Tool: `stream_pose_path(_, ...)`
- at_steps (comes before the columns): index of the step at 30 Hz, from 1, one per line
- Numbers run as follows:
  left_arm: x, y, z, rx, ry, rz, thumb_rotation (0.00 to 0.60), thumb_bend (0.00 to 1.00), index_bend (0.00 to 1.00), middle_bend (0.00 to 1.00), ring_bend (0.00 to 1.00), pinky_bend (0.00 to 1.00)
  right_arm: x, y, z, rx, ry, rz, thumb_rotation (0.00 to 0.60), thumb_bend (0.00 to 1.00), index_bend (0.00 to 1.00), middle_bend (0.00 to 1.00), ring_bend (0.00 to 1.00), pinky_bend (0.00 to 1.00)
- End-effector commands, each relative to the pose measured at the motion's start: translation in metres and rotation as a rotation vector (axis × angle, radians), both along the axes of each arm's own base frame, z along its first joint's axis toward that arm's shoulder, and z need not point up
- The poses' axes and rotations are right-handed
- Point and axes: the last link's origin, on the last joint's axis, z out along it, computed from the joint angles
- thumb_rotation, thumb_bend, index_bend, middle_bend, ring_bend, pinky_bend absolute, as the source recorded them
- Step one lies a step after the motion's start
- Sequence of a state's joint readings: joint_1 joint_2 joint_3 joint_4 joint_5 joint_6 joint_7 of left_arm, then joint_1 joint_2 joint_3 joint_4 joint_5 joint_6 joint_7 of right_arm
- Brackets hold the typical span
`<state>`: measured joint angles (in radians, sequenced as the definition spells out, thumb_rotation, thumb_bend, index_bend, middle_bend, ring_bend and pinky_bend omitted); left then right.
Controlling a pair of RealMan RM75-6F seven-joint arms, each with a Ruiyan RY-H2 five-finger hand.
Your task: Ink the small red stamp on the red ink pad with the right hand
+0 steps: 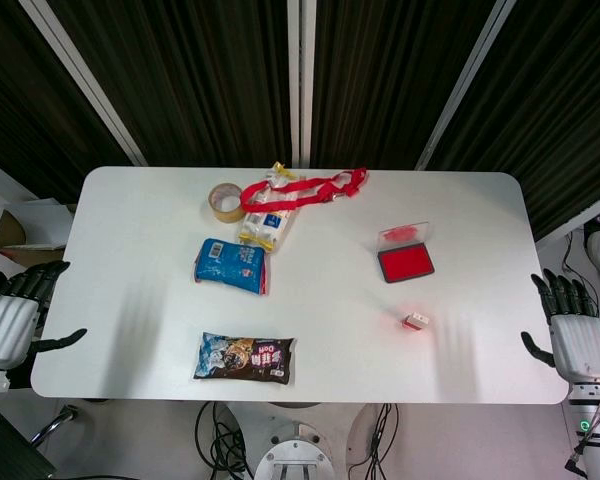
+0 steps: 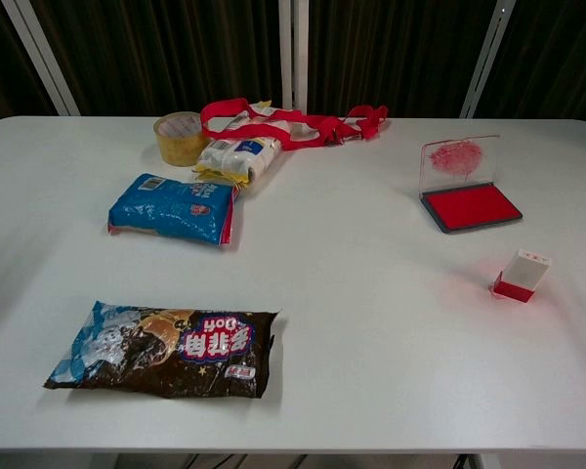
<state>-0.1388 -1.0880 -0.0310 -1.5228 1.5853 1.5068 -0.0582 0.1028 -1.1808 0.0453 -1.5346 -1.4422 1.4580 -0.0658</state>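
Observation:
The small red stamp (image 1: 416, 321) (image 2: 523, 276) stands on the white table, right of centre and near the front edge. Just behind it lies the red ink pad (image 1: 405, 263) (image 2: 471, 206) with its clear lid (image 2: 457, 160) tipped up at the back. My right hand (image 1: 572, 328) hangs off the table's right edge, fingers spread and holding nothing, well right of the stamp. My left hand (image 1: 12, 318) sits off the left edge, also spread and holding nothing. Neither hand shows in the chest view.
A dark snack bag (image 1: 245, 359) (image 2: 164, 349) lies at the front left. A blue packet (image 1: 230, 265) (image 2: 174, 208), a tape roll (image 1: 226, 200) (image 2: 180, 137), a white pouch (image 1: 268, 215) (image 2: 238, 156) and a red ribbon (image 1: 310, 189) (image 2: 293, 124) sit toward the back.

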Motion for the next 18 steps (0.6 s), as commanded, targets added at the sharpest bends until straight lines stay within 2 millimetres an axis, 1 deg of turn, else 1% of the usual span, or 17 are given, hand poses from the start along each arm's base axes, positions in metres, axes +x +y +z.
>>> stream_pose_path(1, 0.001, 0.0, 0.0, -0.001, 0.0, -0.002, 0.445, 0.06, 0.11, 0.14, 0.14, 0.24, -0.001, -0.001, -0.002, 0.001, -0.005, -0.003, 0.6, 0.18, 0.0, 0.0, 0.0, 0.0)
stream_pose_path(7, 0.004, -0.006, 0.0, -0.006, 0.003, -0.013, 0.443, 0.06, 0.11, 0.14, 0.14, 0.24, -0.003, 0.005, -0.007, 0.029, -0.002, -0.035, 0.6, 0.16, 0.0, 0.0, 0.0, 0.0)
stream_pose_path(11, 0.004, -0.008, 0.002, -0.002, 0.002, -0.013, 0.444, 0.06, 0.11, 0.14, 0.14, 0.24, -0.001, 0.01, -0.014, 0.048, -0.003, -0.072, 0.6, 0.15, 0.0, 0.0, 0.0, 0.0)
stream_pose_path(15, 0.003, -0.008, 0.0, -0.012, -0.004, -0.012, 0.445, 0.06, 0.11, 0.14, 0.14, 0.24, -0.002, 0.01, -0.032, 0.092, 0.022, -0.106, 0.6, 0.15, 0.0, 0.0, 0.0, 0.0)
stream_pose_path(18, 0.001, -0.007, -0.002, -0.021, -0.001, -0.01, 0.446, 0.06, 0.11, 0.14, 0.14, 0.24, 0.0, 0.003, -0.046, 0.127, 0.031, -0.117, 0.6, 0.15, 0.0, 0.01, 0.0, 0.0)
